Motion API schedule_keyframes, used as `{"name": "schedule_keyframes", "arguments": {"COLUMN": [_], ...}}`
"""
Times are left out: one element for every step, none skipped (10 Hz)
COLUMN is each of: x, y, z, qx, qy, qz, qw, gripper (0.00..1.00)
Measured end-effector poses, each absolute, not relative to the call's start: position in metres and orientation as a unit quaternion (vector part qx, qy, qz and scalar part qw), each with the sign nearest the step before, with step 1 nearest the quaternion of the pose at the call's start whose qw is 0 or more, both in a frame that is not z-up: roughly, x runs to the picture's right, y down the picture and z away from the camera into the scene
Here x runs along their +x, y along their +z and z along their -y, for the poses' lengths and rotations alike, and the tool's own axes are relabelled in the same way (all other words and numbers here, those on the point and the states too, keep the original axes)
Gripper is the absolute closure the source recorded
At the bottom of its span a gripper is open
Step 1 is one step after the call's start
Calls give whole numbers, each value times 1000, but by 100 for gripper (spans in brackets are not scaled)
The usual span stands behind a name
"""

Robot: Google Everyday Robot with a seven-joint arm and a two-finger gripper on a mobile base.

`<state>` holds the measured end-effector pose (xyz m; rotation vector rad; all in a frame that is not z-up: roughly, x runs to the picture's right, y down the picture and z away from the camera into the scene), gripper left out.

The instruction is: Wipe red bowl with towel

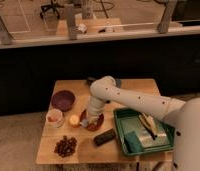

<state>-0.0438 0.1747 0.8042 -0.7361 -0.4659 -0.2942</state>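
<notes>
The claw reaches down into the red bowl, near the middle of the bench. Its grip I cannot tell. Wiping looks to be in hand; the next move calls for sweeping round the bowl's inside.

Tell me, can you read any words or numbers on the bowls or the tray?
None: no letters or numbers show on the red bowl, purple bowl, green tray or black block. The hand, down at the red bowl, shows none either.
</notes>
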Motion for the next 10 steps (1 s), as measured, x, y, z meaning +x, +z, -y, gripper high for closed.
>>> {"name": "schedule_keyframes", "arguments": {"x": [-39,-32,-24,-16,-14,-13,-9,-6,-7,-11], "y": [805,807,812,818,823,829,837,844,852,858], "z": [-176,-175,-174,-172,-170,-167,-164,-159,-151,-144], "qx": [-358,-360,-360,-362,-362,-361,-361,-361,-359,-356], "qy": [-142,-140,-137,-134,-133,-132,-127,-122,-119,-118], "qz": [221,216,209,200,195,190,183,178,175,174], "qw": [896,897,899,901,902,903,905,907,909,911], "gripper": [100,100,100,100,100,100,100,100,100,100]}}
